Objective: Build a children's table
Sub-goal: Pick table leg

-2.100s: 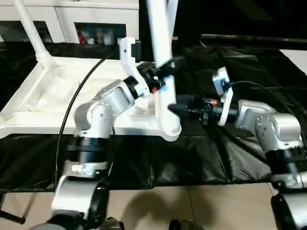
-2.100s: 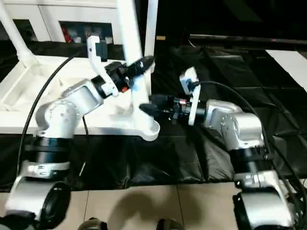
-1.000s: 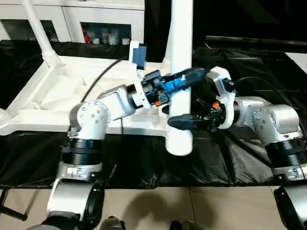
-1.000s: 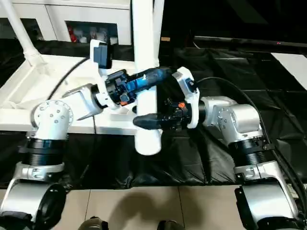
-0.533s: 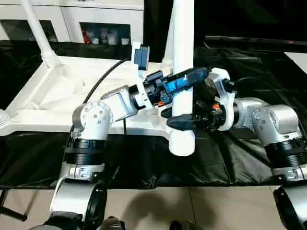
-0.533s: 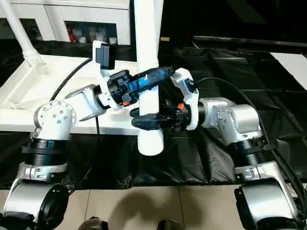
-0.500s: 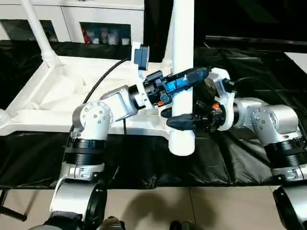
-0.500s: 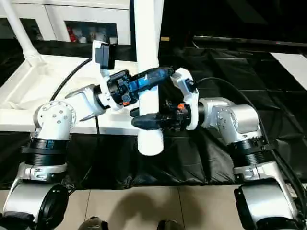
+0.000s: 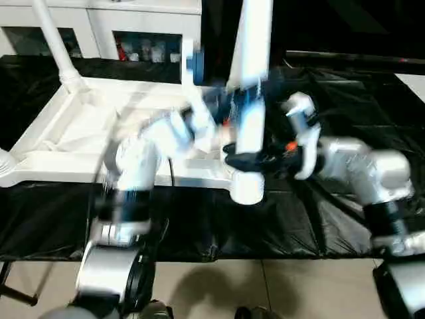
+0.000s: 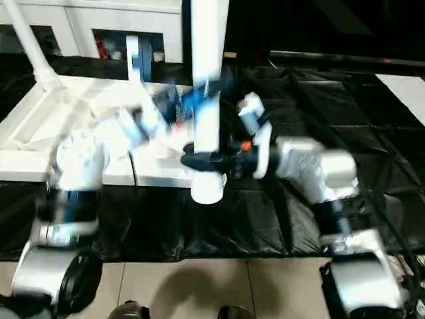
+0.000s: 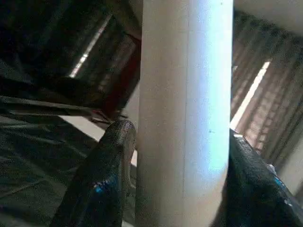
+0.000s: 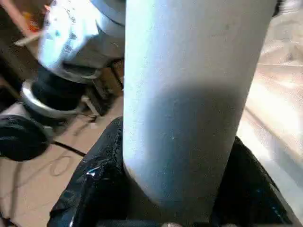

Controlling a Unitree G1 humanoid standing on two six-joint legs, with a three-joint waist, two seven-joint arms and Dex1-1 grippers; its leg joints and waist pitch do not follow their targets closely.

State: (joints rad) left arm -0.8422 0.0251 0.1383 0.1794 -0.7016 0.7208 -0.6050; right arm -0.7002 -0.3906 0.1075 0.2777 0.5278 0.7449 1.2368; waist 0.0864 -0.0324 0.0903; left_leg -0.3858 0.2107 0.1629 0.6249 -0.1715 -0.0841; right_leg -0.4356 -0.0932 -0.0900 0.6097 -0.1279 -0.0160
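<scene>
leg upright in both grippers, above the near corner socket

leg (image 9: 250, 100) stands near-vertical, its lower end just beside the tabletop (image 9: 60, 136) corner. right gripper (image 9: 240, 159) clamps it low down, left gripper (image 11: 175, 165) clamps it higher; the socket lies below the leg's end.

Blk cloth (image 9: 199, 226), tile floor (image 9: 265, 286), wht cabinet (image 9: 133, 26) behind.

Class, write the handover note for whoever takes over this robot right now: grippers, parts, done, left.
Left gripper: shut on the held leg.
Right gripper: shut on the same leg, lower down.
Tabletop: underside up on the black cloth, fitted legs standing in its far left, far right and near left corners.
Done: those three legs are in.
Left: seat the held leg in the near right corner socket.
</scene>
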